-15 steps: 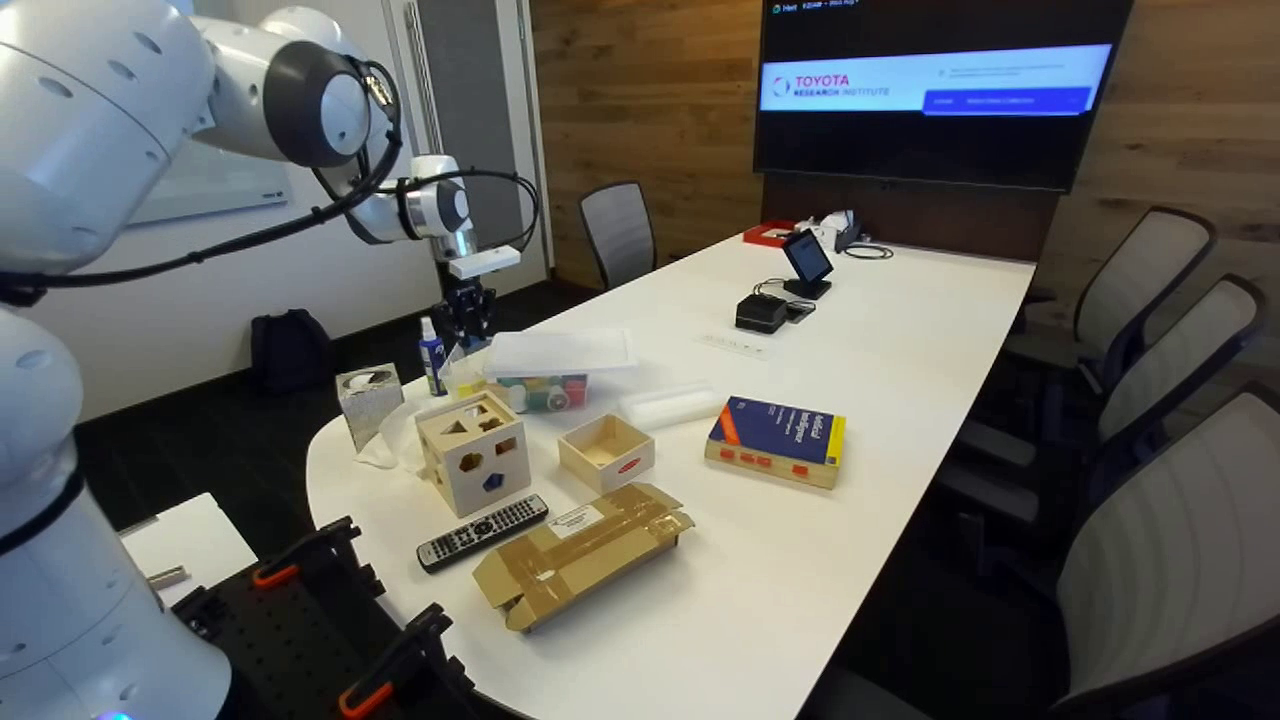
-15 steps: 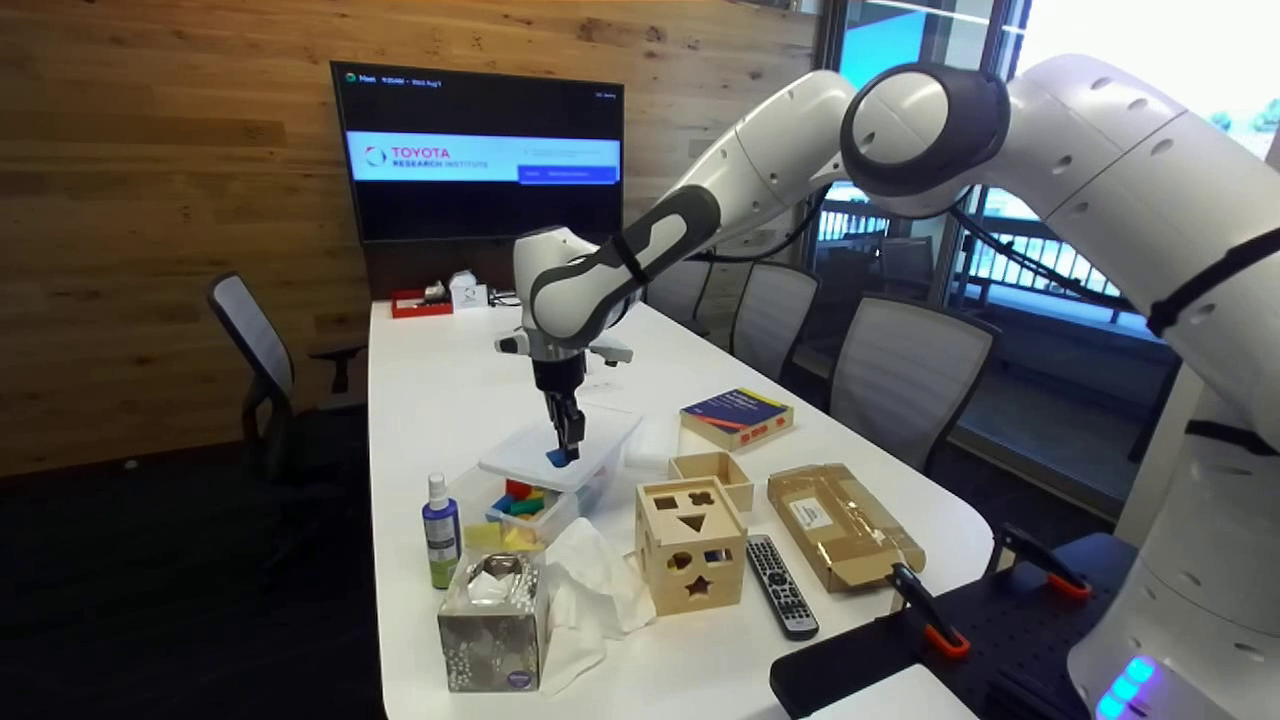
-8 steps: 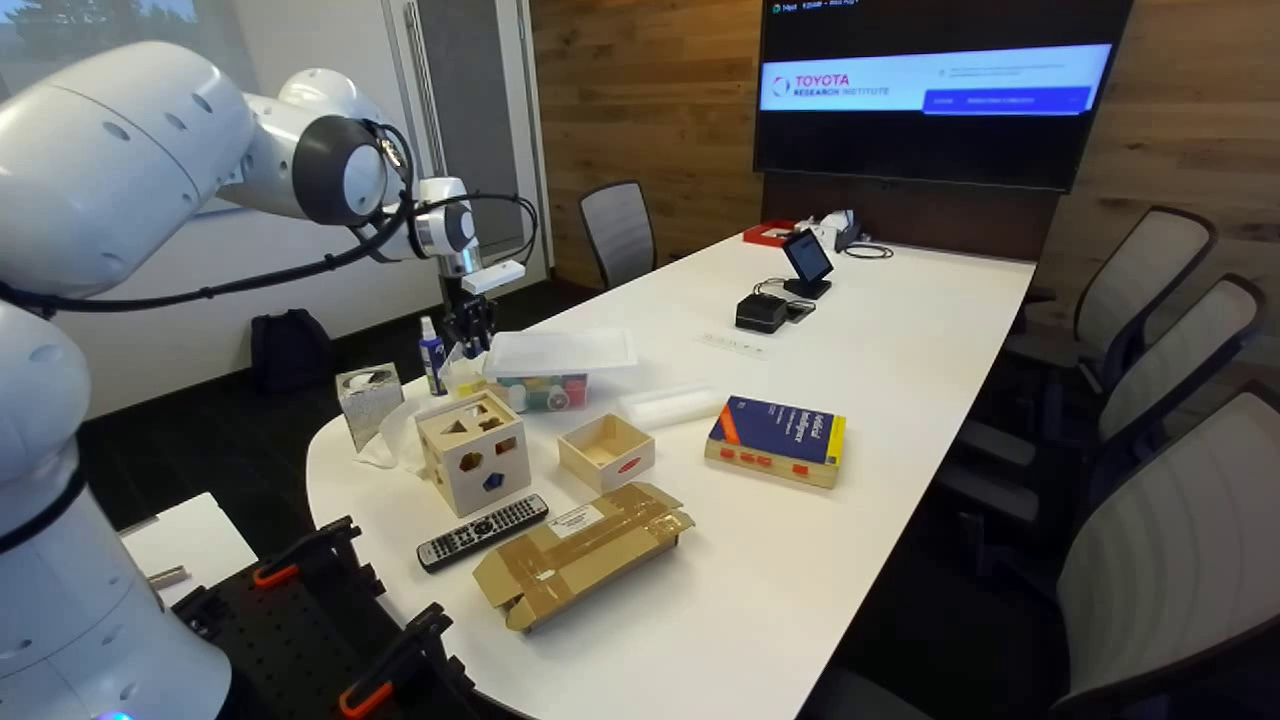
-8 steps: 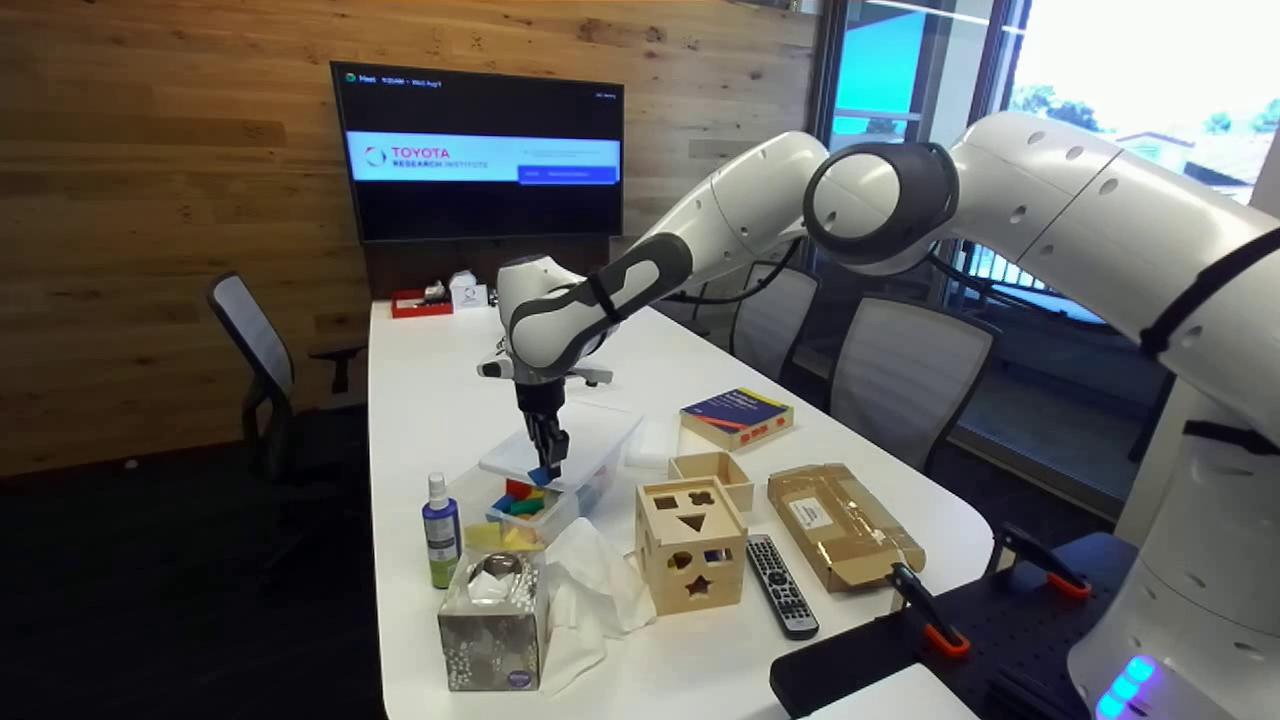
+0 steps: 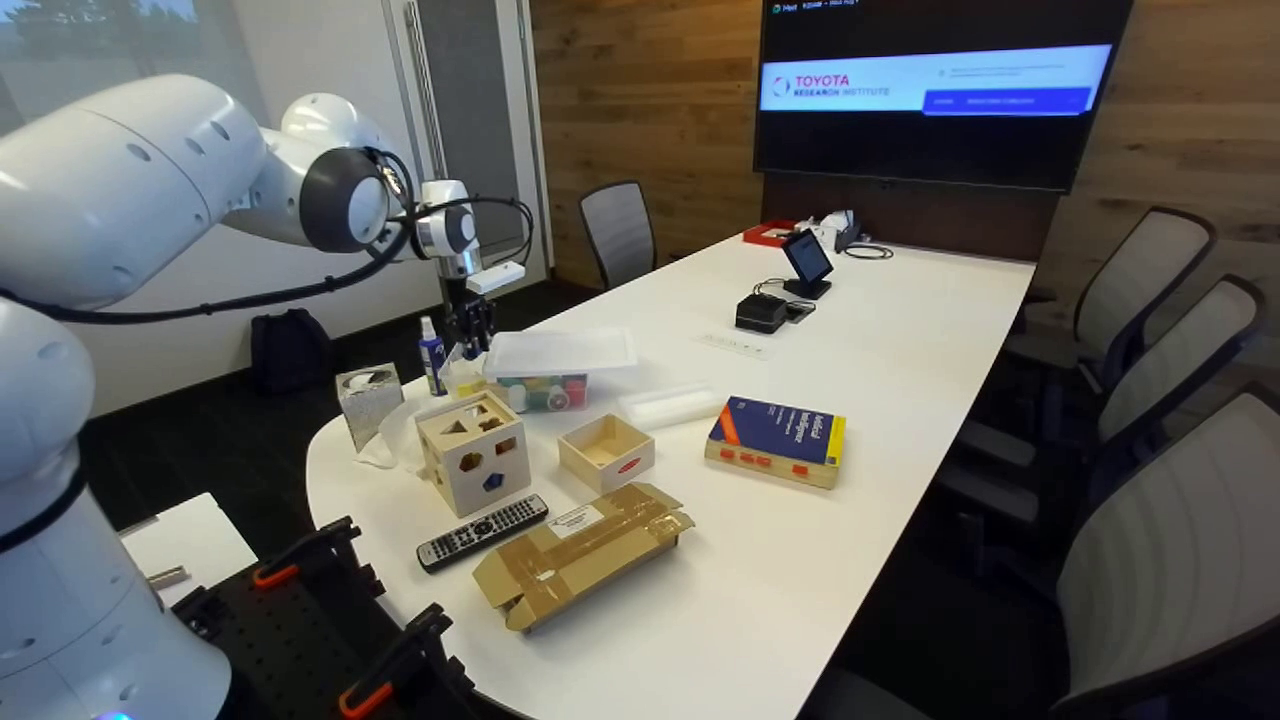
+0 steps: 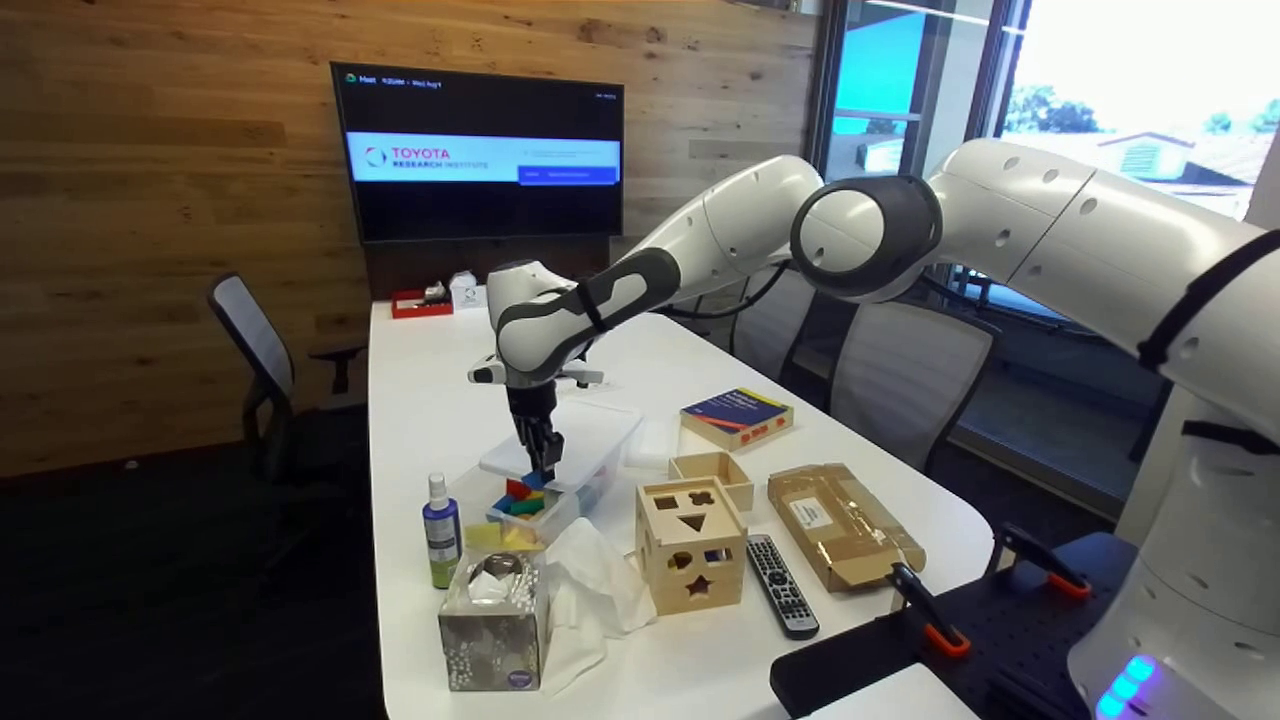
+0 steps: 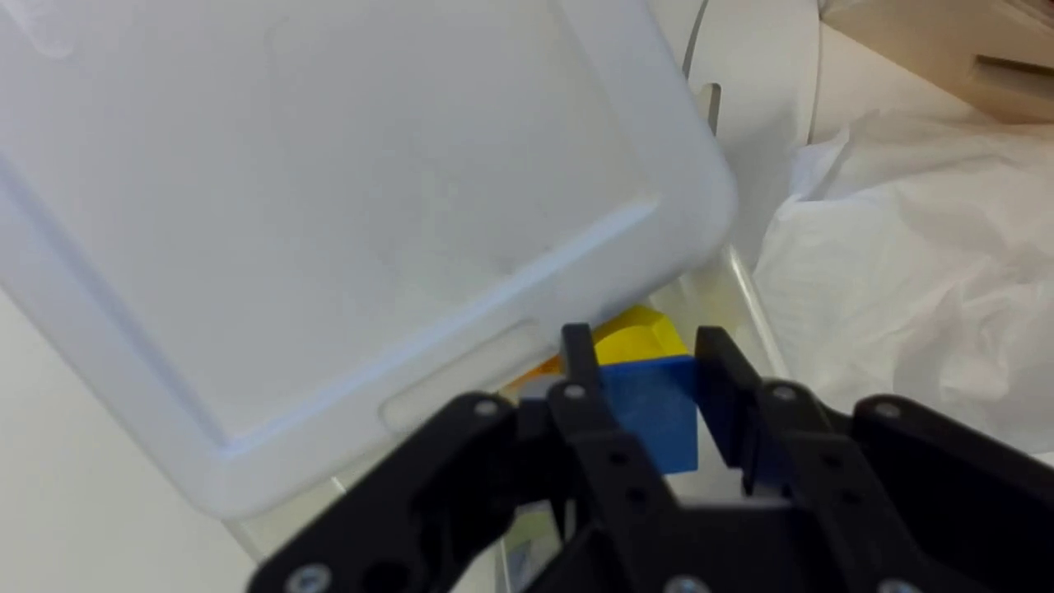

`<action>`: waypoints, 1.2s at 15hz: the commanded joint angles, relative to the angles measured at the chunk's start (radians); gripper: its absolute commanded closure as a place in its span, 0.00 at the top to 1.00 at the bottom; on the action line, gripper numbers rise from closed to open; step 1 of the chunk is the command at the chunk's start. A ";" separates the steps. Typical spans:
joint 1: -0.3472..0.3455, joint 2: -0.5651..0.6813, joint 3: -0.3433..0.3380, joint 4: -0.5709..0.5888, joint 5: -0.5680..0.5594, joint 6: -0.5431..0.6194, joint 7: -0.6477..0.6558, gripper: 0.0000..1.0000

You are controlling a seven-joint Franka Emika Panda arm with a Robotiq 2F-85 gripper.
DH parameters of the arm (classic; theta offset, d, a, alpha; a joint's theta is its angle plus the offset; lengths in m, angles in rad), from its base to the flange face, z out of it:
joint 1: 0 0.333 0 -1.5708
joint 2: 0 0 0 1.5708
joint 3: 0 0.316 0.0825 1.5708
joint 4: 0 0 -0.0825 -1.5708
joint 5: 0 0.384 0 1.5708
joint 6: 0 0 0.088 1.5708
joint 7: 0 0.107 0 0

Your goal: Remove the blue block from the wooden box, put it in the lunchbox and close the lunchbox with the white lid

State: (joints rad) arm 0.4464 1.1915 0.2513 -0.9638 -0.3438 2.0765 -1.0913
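My gripper (image 7: pixel 645 339) is shut on the small blue block (image 7: pixel 650 412), which sits between the fingertips. In an exterior view the gripper (image 6: pixel 543 468) holds the blue block (image 6: pixel 534 480) low over the uncovered end of the clear lunchbox (image 6: pixel 564 515). Several coloured blocks lie in the lunchbox. The white lid (image 6: pixel 590 432) rests across the lunchbox, set back so that one end is uncovered; it also shows in the wrist view (image 7: pixel 329 206). The wooden box (image 6: pixel 690 560), a cube with shaped holes, stands apart from the lunchbox; it also shows in an exterior view (image 5: pixel 475 460).
A spray bottle (image 6: pixel 441 530), a tissue box (image 6: pixel 492 630) and loose tissue (image 6: pixel 590 590) stand close to the lunchbox. A small open wooden tray (image 6: pixel 715 475), a remote (image 6: pixel 782 585), flattened cardboard (image 6: pixel 845 525) and a book (image 6: pixel 738 412) lie on the table.
The arm has lowered. The gripper, with the blue block in it, has moved from above the white lid down towards the uncovered end of the lunchbox.
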 commanded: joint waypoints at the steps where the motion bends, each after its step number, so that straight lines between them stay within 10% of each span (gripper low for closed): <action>1: 0.024 0.046 -0.020 0.096 0.026 -0.065 -0.044 0.67; 6: 0.022 0.083 -0.028 0.161 0.045 -0.080 -0.036 1.00; 18: 0.027 0.233 -0.091 0.357 0.039 -0.032 -0.193 1.00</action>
State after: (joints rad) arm 0.4550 1.3693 0.1830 -0.7004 -0.3237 2.0427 -1.2261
